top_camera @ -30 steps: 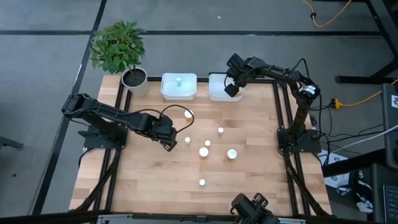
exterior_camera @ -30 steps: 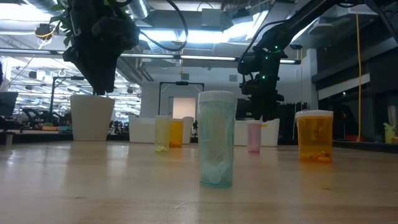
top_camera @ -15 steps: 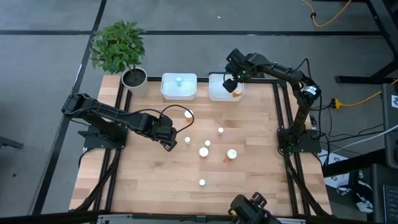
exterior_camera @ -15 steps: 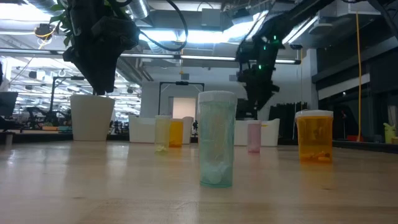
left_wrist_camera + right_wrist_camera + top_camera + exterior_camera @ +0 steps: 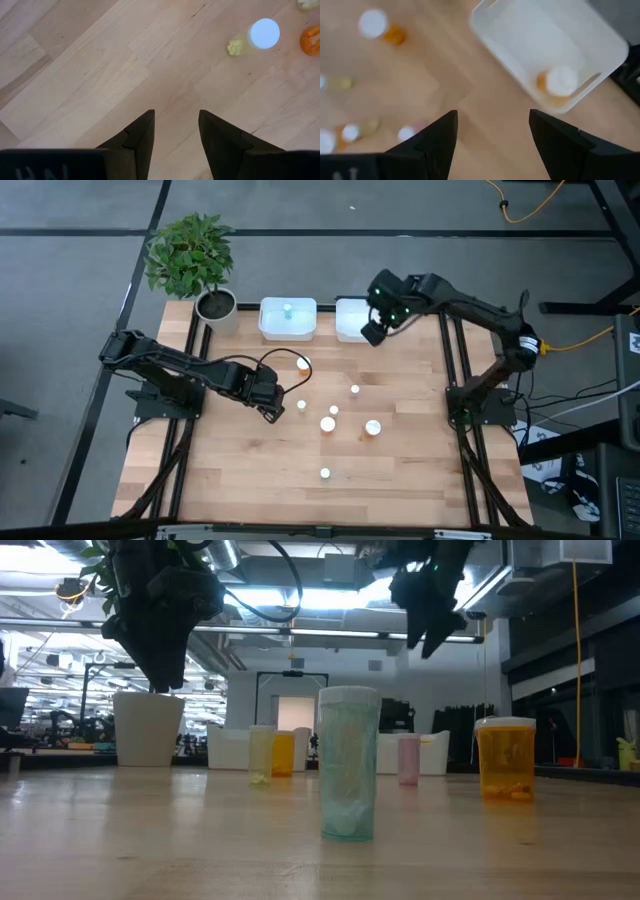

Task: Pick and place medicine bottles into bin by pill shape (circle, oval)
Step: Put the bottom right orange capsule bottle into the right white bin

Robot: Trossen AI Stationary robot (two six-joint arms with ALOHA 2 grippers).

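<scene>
Several white-capped medicine bottles stand on the wooden table, among them an orange one (image 5: 303, 365), a pale green one (image 5: 301, 407) and a bluish one (image 5: 325, 473), which stands close in the low view (image 5: 348, 762). A greenish bottle (image 5: 287, 309) sits in the left white bin (image 5: 288, 328). An orange bottle (image 5: 559, 82) sits in a corner of the right white bin (image 5: 520, 30). My right gripper (image 5: 372, 332) hangs open and empty high above that bin's near edge. My left gripper (image 5: 272, 406) is open and empty above the table beside the pale green bottle (image 5: 260, 36).
A potted plant in a white pot (image 5: 216, 306) stands at the far left corner. Black frame rails (image 5: 452, 370) run along the table's left and right sides. Bare wood lies toward the near edge (image 5: 250, 480).
My right gripper has risen from low over the right bin to well above it and has drawn a little toward the table's near side. An orange bottle that showed at the gripper's fingers a second ago now lies in that bin.
</scene>
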